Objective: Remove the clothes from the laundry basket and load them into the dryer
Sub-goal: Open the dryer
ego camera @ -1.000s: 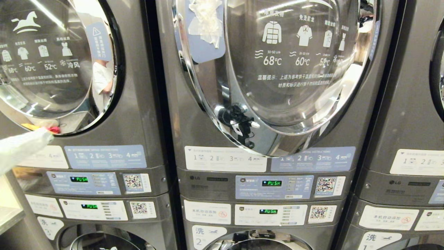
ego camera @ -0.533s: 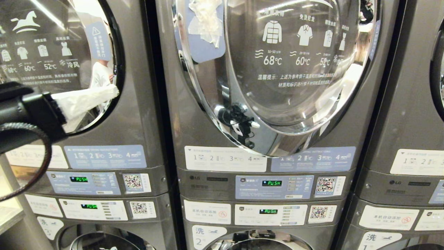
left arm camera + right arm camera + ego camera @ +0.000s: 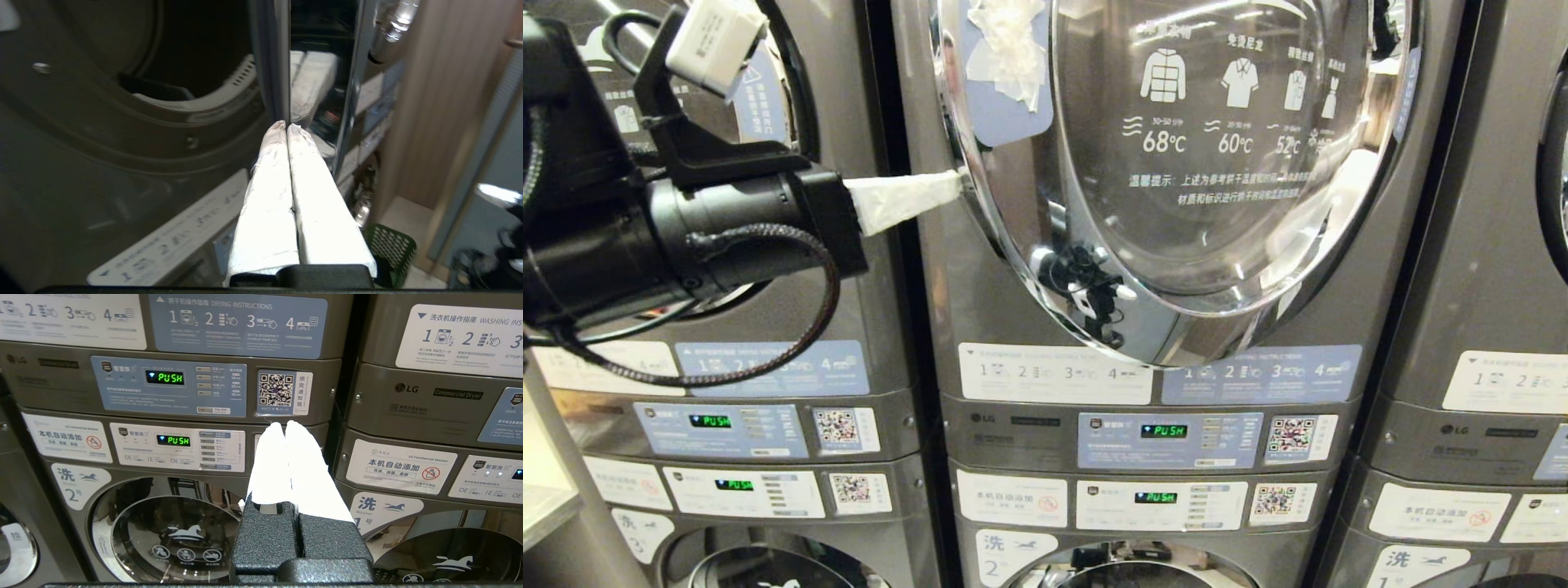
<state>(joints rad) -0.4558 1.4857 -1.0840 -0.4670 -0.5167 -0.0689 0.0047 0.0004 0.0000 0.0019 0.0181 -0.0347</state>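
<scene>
1. A bank of grey stacked machines fills the scene, dryers above and washers below. The middle dryer (image 3: 1176,245) is the biggest thing ahead, and its control panel (image 3: 1168,439) reads PUSH.

2. The round glass door (image 3: 1201,163) of that middle dryer stands swung out from the cabinet. In the left wrist view the dark drum opening (image 3: 163,81) shows beside the door's edge, so the dryer is reachable, and I judge the door is being positioned for loading.

3. The left arm reaches in from the left side of the scene, level and pointing right. It crosses in front of the left-hand dryer (image 3: 768,245), probably because the door's free rim lies on that side.

4. The left gripper (image 3: 960,186) has its two white-wrapped fingers (image 3: 282,183) pressed together with nothing between them. The tips sit at the chrome rim of the door, touching it or nearly so. A closed, pointed tip suits nudging or hooking a door edge better than pinching it.

5. The right gripper (image 3: 285,426) hangs lower on the right, facing the lower panels and the washer door (image 3: 179,535). Its fingers are closed on nothing; it looks parked out of the way.

6. A green laundry basket (image 3: 388,249) stands on the floor below the door, seen only past the left gripper. I cannot tell what clothes lie in it. No garment is held, so loading is not yet under way.
</scene>
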